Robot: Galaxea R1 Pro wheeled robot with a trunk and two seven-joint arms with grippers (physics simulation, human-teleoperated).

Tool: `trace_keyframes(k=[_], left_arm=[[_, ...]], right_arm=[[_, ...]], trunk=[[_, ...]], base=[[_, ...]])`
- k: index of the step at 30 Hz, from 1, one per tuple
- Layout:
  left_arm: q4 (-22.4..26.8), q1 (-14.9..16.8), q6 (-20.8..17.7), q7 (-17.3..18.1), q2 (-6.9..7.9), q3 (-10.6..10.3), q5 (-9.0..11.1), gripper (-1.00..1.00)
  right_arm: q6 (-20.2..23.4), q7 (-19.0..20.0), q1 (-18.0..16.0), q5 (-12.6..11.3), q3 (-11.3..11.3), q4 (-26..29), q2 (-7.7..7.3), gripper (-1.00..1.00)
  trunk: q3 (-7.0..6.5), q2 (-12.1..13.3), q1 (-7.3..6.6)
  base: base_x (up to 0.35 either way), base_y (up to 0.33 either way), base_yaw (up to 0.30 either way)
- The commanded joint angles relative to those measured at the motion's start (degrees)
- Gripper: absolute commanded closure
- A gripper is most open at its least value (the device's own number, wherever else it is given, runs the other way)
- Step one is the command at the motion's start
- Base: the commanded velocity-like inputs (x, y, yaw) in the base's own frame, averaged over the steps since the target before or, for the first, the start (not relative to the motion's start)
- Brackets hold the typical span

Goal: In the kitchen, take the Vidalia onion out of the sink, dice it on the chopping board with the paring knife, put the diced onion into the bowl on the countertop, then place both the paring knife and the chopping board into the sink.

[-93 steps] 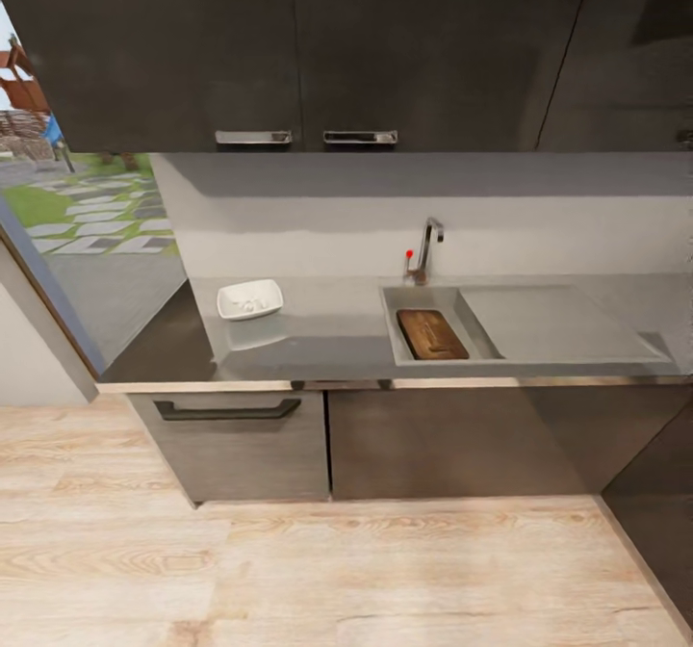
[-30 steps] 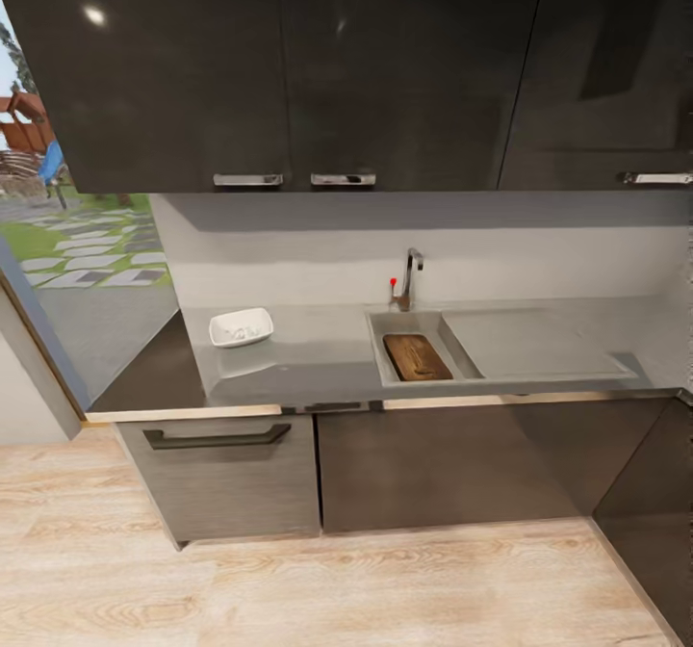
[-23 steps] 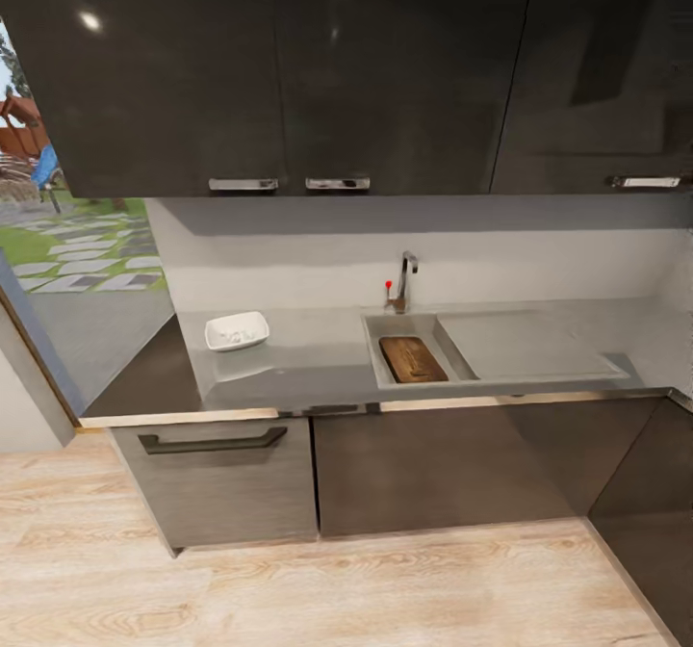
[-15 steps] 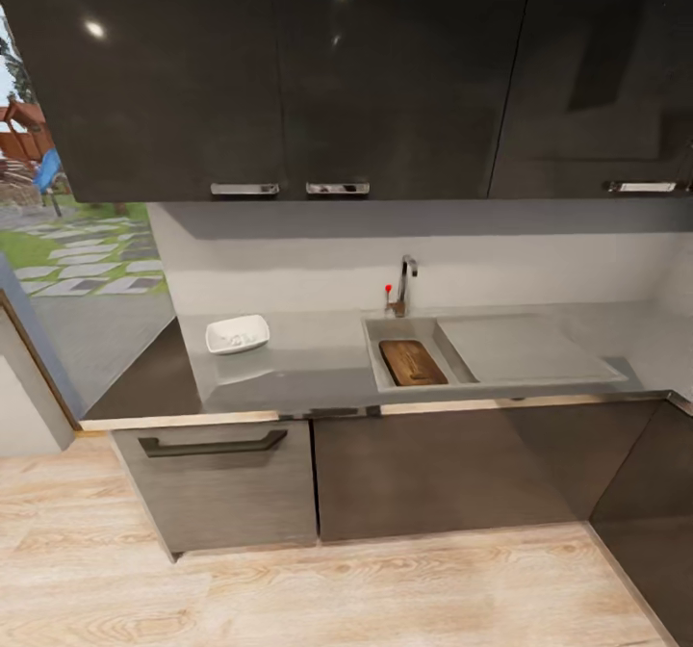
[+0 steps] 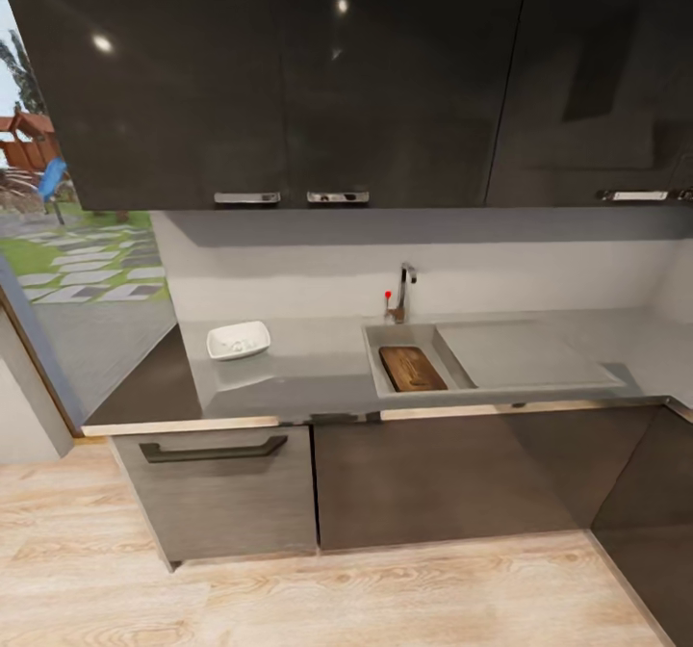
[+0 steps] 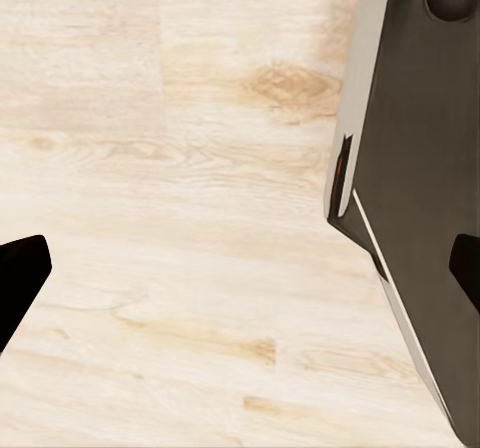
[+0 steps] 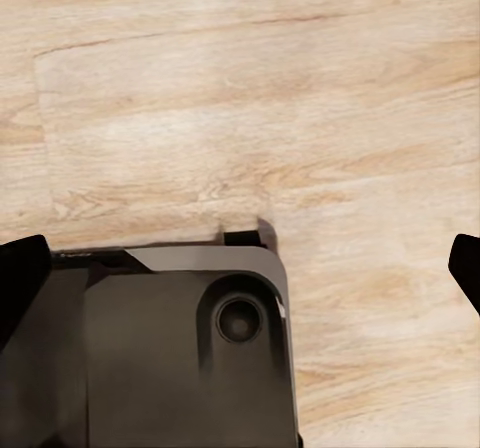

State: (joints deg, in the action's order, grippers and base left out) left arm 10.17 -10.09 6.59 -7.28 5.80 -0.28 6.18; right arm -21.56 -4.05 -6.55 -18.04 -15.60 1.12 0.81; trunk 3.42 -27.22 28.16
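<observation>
Whole head view shifting since earlier frames, kitchen shrinking slightly: camera moving, things on counter keeping their places. Both arms hanging low, wrist cameras facing wooden floor (image 6: 180, 168). Left gripper (image 6: 240, 268) fingers spread wide apart, holding nothing; robot's dark base (image 6: 420, 198) sitting alongside. Right gripper (image 7: 240, 263) likewise spread wide, empty, over base. Farther off, bowl (image 5: 239, 340) resting on countertop (image 5: 308, 368), well apart from sink (image 5: 380, 377). Chopping board (image 5: 411, 368) lying in basin; knife possibly on it, too small to tell. Tap (image 5: 402, 291) standing behind.

Brown chopping board (image 5: 412, 368), white bowl (image 5: 239, 340), grey countertop (image 5: 308, 368), pale wood-grain floor (image 5: 385, 599)
</observation>
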Motion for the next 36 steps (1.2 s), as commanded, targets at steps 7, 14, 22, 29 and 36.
trace_keyframes(k=[7, 14, 22, 29, 36], left_arm=[[0.1, -0.1, 0.1, 0.0, 0.0, -0.1, 0.6, -1.0], [0.1, -0.1, 0.1, 0.0, 0.0, -0.1, 0.6, -1.0], [0.1, 0.0, 0.1, 0.0, 0.0, -0.1, 0.6, -1.0], [0.1, 0.0, 0.1, 0.0, 0.0, -0.1, 0.6, -1.0], [0.1, 0.0, 0.1, 0.0, 0.0, -0.1, 0.6, -1.0]], right_arm=[[-0.2, -0.3, 0.0, -0.3, -0.5, 0.0, 0.05, -1.0], [-0.3, -0.5, -0.1, -0.3, -0.5, 0.1, -0.06, -1.0], [-0.6, -0.7, 0.0, -0.4, -0.3, 0.9, -0.36, -1.0], [-0.7, -0.6, 0.0, -0.5, -0.3, 1.2, -0.18, -1.0], [-0.7, -0.6, 0.0, -0.5, -0.2, 1.2, -0.28, -1.0]], trunk=[[-0.55, -0.1, 0.03], [-1.19, -0.1, 0.03], [-1.39, -0.1, 0.03], [-1.39, -0.1, 0.03], [-1.39, -0.1, 0.03]], base=[[0.0, 0.0, 0.0], [0.0, 0.0, 0.0], [0.0, 0.0, 0.0], [0.0, 0.0, 0.0], [0.0, 0.0, 0.0]])
